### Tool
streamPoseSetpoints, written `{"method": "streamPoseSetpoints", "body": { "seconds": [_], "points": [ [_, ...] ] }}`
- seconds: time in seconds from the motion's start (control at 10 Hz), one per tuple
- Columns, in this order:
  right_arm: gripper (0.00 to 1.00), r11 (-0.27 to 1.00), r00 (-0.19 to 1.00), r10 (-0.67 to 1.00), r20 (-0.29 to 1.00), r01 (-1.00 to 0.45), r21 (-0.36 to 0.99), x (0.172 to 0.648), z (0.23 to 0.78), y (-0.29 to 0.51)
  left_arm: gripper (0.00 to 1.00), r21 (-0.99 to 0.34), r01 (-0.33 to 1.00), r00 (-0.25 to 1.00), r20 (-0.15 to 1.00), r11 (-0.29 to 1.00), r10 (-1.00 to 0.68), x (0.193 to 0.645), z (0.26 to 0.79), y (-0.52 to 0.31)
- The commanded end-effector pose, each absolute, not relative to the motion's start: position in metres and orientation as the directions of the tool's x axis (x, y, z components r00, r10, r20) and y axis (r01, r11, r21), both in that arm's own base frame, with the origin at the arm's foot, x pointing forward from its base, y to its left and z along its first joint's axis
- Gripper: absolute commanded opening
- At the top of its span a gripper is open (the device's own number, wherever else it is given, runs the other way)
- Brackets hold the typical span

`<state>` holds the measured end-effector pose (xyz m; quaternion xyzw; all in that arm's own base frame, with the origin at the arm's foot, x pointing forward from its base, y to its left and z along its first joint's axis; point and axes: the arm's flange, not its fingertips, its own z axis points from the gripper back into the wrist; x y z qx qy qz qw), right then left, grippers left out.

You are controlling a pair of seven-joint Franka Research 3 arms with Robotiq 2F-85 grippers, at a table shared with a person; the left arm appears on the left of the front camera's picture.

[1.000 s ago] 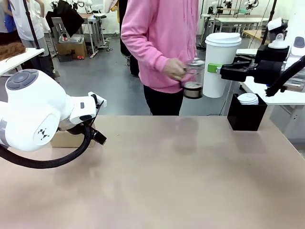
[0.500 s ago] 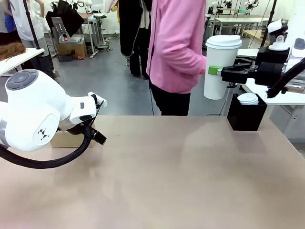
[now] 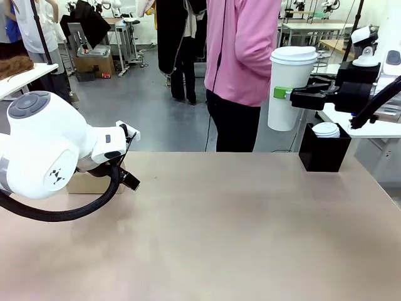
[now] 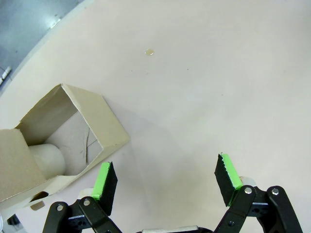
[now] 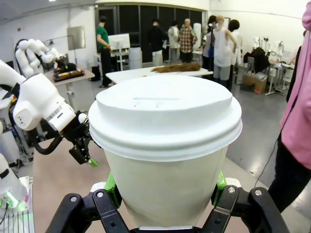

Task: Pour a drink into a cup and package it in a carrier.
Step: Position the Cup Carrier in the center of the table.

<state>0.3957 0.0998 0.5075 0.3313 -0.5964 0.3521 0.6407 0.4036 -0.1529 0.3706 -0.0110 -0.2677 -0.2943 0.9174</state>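
– White paper, tall and tapered, with a white domed plastic lid: where is that cup (image 3: 287, 103)?
– At two o'clock in the front view, upright and lifted clear of the table. The right gripper (image 3: 283, 93) is clamped on its side wall, a green pad pressed against each flank, well below the lid's rim.
– And the left gripper (image 4: 165, 167)?
– Its jaws are spread wide apart over the bare tan table top (image 4: 209, 73), gripping nothing.
– The carrier?
– The small brown cardboard cup carrier (image 4: 92, 114) lies on the table at nine o'clock in the front view, partly hidden behind the white left arm (image 3: 44, 150). From the left wrist it sits at ten o'clock of the gripper, close to one green pad, and its open side shows a pale round cylinder (image 4: 46, 158) inside. I cannot tell what that is.
– What else stands around?
– A black box (image 3: 324, 160) at three o'clock near the table's far edge, with a stack of white plastic lids (image 3: 326, 130) in it, below and to the right of the held cup. A person in a pink top (image 3: 241, 50) stands at twelve o'clock beyond the table.
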Motion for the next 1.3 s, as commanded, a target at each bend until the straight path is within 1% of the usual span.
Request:
{"method": "streamPoseSetpoints", "body": {
  "seconds": [0.0,0.1,0.2,0.6,0.8,0.9,1.1,1.2],
  "points": [
    [0.8,0.535,0.032,0.04,0.999,-0.845,0.006,0.399,0.511,0.102,1.0,0.135,0.545,0.685,0.498,0.828,-0.532,0.403,0.371,-0.152],
    [0.8,0.535,0.032,0.04,0.999,-0.845,0.006,0.399,0.511,0.102,1.0,0.137,0.546,0.683,0.498,0.827,-0.534,0.404,0.371,-0.153],
    [0.8,0.535,0.032,0.04,0.999,-0.845,0.006,0.399,0.511,0.102,1.0,0.142,0.538,0.703,0.468,0.831,-0.536,0.401,0.396,-0.154],
    [0.8,0.535,0.032,0.04,0.999,-0.845,0.006,0.399,0.511,0.102,1.0,0.144,0.417,0.787,0.436,0.897,-0.436,0.402,0.491,-0.162],
    [0.8,0.535,0.032,0.04,0.999,-0.845,0.006,0.399,0.511,0.102,1.0,0.135,0.304,0.837,0.436,0.943,-0.332,0.414,0.532,-0.153],
    [0.8,0.535,0.032,0.04,0.999,-0.845,0.006,0.399,0.511,0.102,1.0,0.13,0.253,0.856,0.432,0.959,-0.284,0.427,0.547,-0.144],
    [0.8,0.535,0.032,0.04,0.999,-0.845,0.006,0.399,0.511,0.102,1.0,0.107,0.115,0.887,0.436,0.988,-0.151,0.455,0.561,-0.119],
    [0.8,0.535,0.032,0.04,0.999,-0.845,0.006,0.399,0.511,0.102,1.0,0.096,0.076,0.888,0.446,0.993,-0.111,0.469,0.559,-0.106]
  ]
}}
